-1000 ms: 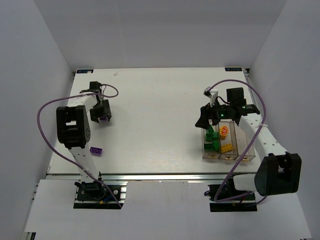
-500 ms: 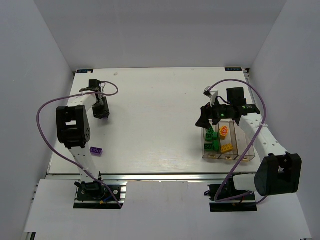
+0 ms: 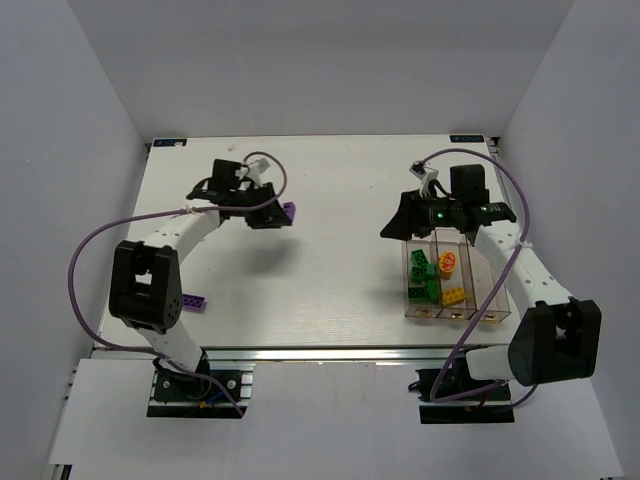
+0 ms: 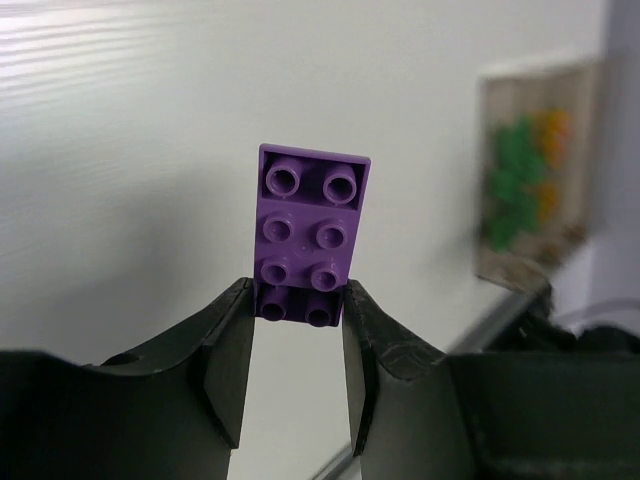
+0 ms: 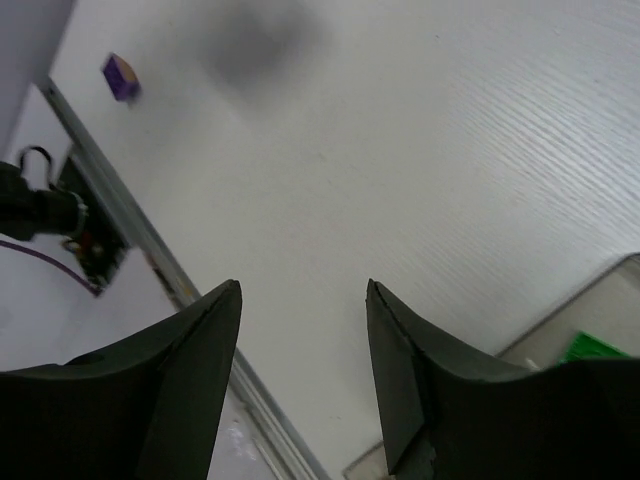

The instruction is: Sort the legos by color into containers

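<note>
Green legos [image 3: 430, 291] and orange legos [image 3: 454, 296] lie in containers [image 3: 495, 305] at the table's near-right corner; left pincer [image 4: 297, 300] clamps one purple plate [image 4: 308, 235] aloft, second purple plate [image 3: 194, 300] lies by near-left edge; right pincer [image 5: 303, 290] gapes empty.

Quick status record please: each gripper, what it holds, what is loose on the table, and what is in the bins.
left gripper: shut on a flat purple lego, held above the table
right gripper: open, empty, beside the containers
loose on table: second purple lego, near the left arm's base
left bin in top view: green legos
middle bin: yellow and orange legos
right bin: no lego visible
</note>
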Tool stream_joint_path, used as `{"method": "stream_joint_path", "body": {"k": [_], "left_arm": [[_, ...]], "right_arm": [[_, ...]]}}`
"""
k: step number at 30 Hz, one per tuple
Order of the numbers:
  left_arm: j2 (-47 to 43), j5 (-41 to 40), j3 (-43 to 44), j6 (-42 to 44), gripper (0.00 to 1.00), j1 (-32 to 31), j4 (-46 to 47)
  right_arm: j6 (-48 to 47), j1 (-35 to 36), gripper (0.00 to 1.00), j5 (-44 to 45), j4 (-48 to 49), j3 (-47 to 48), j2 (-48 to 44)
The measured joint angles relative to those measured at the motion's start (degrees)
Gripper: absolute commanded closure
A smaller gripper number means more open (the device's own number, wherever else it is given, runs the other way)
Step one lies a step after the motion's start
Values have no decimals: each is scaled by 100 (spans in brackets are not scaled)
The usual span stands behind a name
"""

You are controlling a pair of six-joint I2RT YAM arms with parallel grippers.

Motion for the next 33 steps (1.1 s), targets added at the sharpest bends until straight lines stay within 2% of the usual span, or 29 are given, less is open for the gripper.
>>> {"method": "stream_joint_path", "body": {"k": [4, 6, 10, 15, 25, 30, 33], "left_arm": [[-181, 509, 9, -229, 78, -1029, 348], [-195, 560, 20, -302, 78, -1449, 422], [-195, 372, 133, -354, 78, -2118, 374], [-105, -111, 704, -271, 78, -2509, 133], [317, -741, 1412, 37, 78, -2994, -229], [468, -841, 1561, 98, 78, -3086, -380], [468, -929, 1637, 120, 78, -3108, -455]], "right_arm": [[1071, 201, 39, -173, 417, 181, 273], [1567, 289, 35, -205, 590, 262, 428], [2363, 411, 34, -319, 859, 330, 660], [3104, 472, 34, -391, 1071, 321, 782], [3567, 522, 34, -407, 1276, 195, 785], [3567, 516, 45, -260, 1274, 136, 793], [3567, 507, 48, -173, 1268, 96, 798]]}}
